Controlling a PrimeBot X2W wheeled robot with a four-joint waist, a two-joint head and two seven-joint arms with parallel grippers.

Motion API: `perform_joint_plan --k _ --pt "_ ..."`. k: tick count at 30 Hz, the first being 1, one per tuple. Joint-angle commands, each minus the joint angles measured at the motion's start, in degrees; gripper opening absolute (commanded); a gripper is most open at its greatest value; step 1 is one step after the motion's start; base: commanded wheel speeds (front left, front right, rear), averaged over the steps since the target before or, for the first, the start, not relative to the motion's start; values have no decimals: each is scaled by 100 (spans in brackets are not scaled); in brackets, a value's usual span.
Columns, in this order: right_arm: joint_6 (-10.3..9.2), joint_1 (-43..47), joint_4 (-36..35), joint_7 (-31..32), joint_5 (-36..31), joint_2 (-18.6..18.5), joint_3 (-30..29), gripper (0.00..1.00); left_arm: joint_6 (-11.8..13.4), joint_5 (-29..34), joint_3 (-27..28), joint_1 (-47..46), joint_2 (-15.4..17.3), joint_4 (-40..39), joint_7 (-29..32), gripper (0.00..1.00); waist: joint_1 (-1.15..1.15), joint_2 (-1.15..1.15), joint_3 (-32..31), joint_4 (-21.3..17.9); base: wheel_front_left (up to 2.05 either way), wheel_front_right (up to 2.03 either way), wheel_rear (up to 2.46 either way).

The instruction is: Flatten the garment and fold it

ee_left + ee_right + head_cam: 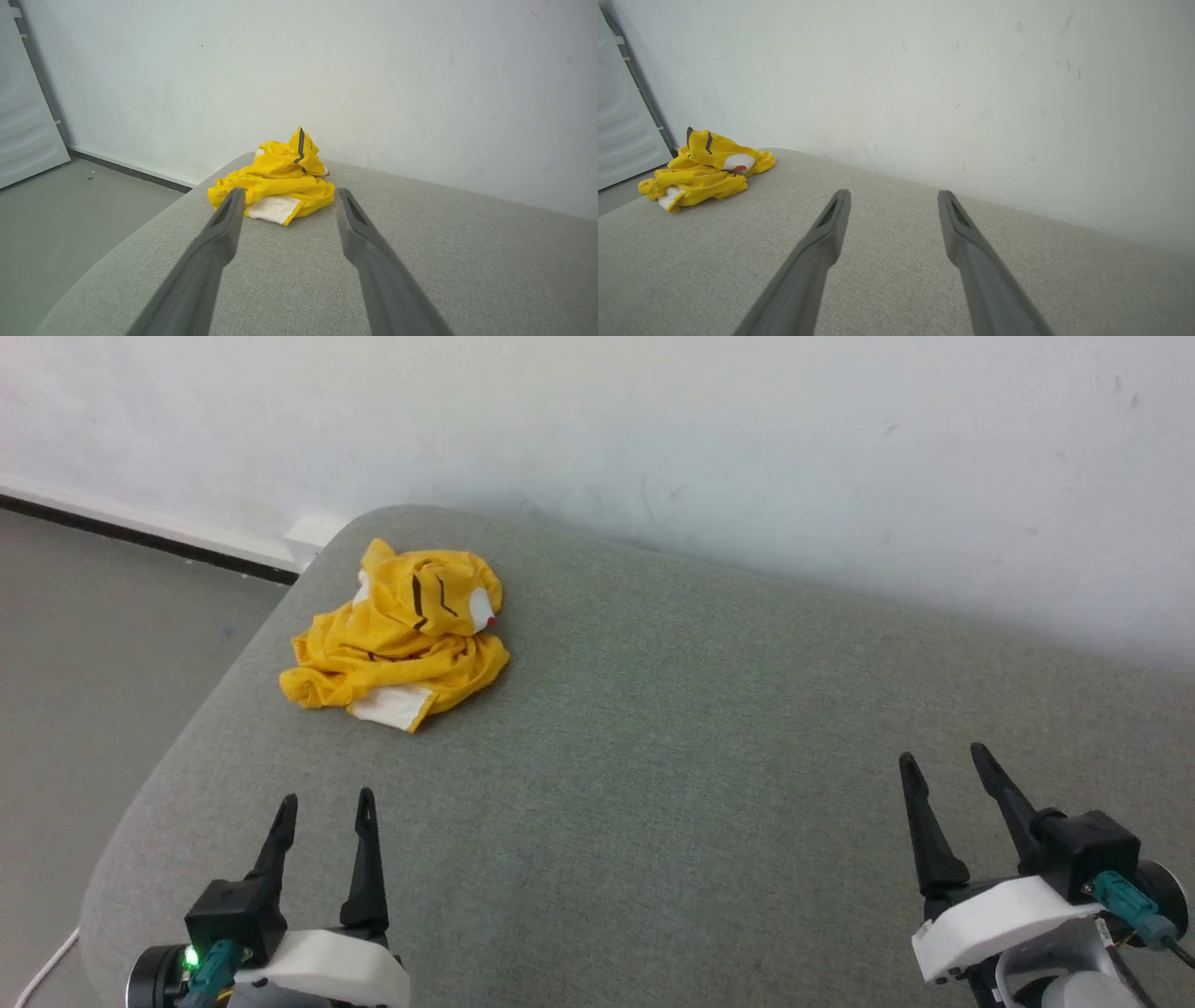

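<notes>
Yellow shirt (401,630) is lying bunched up near the far left corner of the gray cushion (700,709). I am holding my left gripper (328,797) and right gripper (941,752) spread wide and empty.

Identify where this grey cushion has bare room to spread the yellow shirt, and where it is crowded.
Bare cushion lies between the crumpled garment, the wall and the left gripper and right gripper. The far left corner is crowded: the garment sits near the rounded edge there.
</notes>
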Motion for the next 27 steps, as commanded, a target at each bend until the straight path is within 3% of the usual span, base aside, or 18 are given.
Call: perform_joint_plan --k 1,27 --pt "-7 -65 32 -58 46 10 27 100 40 -35 27 107 -16 -14 -58 100 0 0 -2 152 0 0 0" --pt "-9 -128 359 -369 267 15 440 100 92 -220 111 352 -21 77 -369 100 0 0 -57 1086 0 0 0"
